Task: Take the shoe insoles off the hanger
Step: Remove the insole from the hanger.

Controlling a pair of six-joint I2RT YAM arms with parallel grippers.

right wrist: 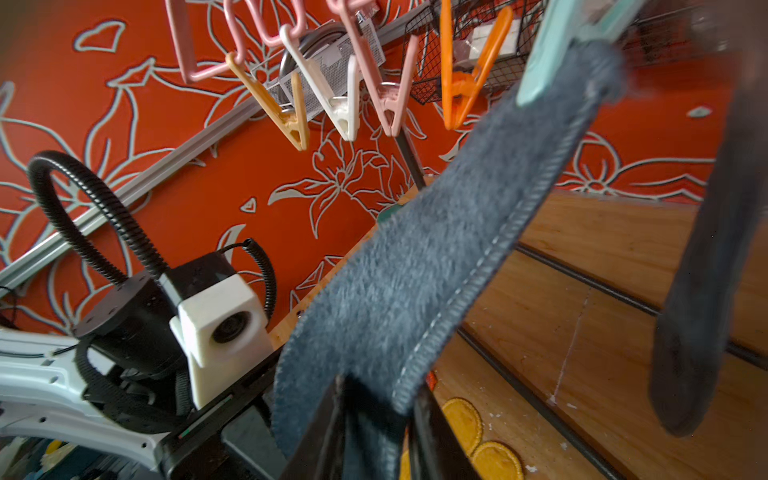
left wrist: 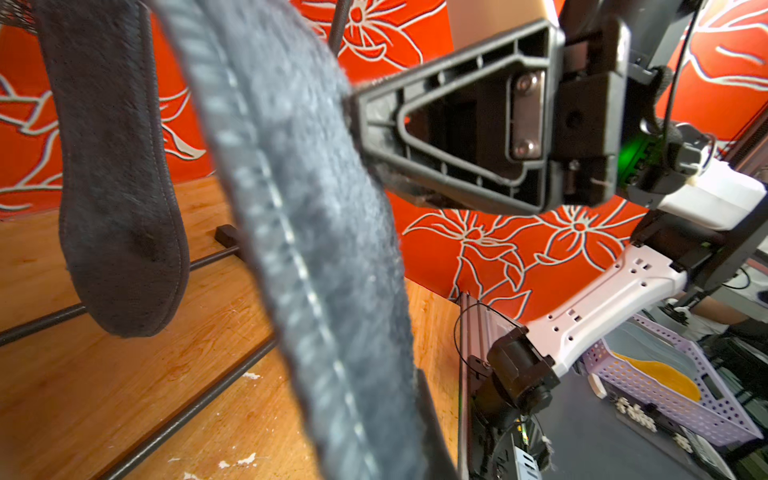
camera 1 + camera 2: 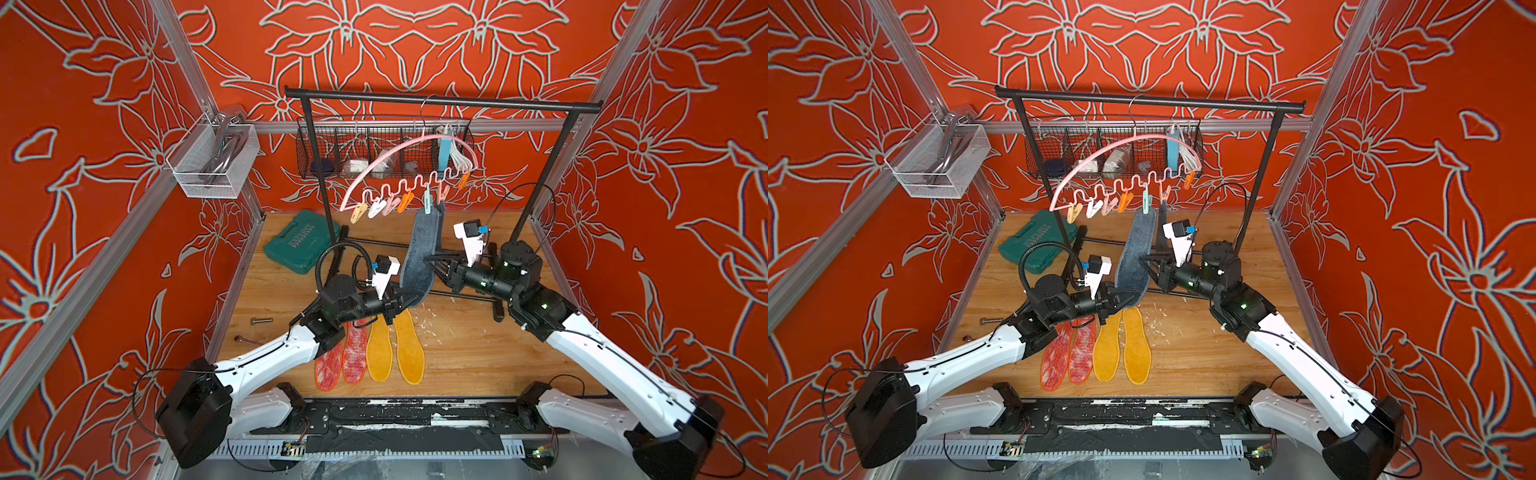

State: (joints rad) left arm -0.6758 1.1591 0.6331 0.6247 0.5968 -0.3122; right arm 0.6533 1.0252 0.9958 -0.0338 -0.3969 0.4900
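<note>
Red floral walls [image 3: 83, 124]; wooden tabletop [image 3: 478, 353] bears yellow insoles [image 3: 409, 353], green case [image 3: 301, 243].

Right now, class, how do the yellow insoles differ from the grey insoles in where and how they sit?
The yellow insoles lie flat on the table, side by side; the grey insoles hang from pegs on the pink hanger. No gripper holds the yellow insoles; the left gripper pinches the lower end of one grey insole. Both pairs are foot-shaped.
</note>
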